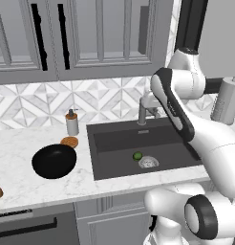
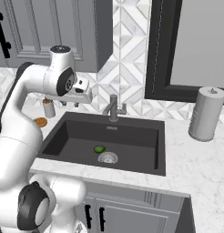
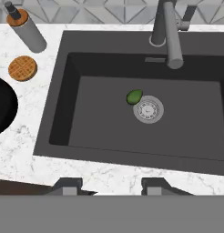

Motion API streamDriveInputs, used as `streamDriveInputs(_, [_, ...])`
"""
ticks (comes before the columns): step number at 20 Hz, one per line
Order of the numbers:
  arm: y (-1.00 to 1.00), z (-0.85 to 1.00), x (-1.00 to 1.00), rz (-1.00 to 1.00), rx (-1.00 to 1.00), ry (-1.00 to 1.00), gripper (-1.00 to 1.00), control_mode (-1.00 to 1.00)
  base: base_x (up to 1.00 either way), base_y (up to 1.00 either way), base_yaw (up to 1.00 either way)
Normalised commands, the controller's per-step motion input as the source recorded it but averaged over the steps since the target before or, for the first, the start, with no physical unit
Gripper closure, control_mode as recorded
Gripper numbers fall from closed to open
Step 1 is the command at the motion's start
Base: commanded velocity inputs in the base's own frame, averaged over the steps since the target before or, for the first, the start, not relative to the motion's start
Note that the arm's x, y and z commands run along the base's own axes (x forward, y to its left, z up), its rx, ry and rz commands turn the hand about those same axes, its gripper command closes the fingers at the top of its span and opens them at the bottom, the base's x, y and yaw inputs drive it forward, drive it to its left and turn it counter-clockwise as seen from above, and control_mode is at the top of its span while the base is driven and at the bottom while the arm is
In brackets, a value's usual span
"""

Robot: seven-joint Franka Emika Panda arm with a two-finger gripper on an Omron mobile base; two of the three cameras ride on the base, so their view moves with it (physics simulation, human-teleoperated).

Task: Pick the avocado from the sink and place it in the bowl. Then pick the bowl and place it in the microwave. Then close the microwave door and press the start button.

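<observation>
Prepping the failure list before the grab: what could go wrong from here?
1. The avocado lies right against the drain on the sink floor; a claw finger could land on the drain rim or roll the fruit away.
2. The faucet reaches over the basin near the fruit, so descending could clip it.

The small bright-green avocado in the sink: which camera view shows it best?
The hand view: it looks straight down on the small bright-green avocado, lying just beside the round silver drain in the dark grey sink. Both base views show it only as a tiny green spot by the drain.
</observation>
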Motion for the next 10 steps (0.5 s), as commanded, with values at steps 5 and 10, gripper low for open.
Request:
streamDriveInputs(5, [0.18,-0.04,-0.33,0.01,0.0,-0.02,-1.0,-1.0,0.0,0.0,0.0])
streamDriveInputs(10, [0.69,-0.7,0.09,-0.02,-0.07,0.07,-1.0,-1.0,0.0,0.0,0.0])
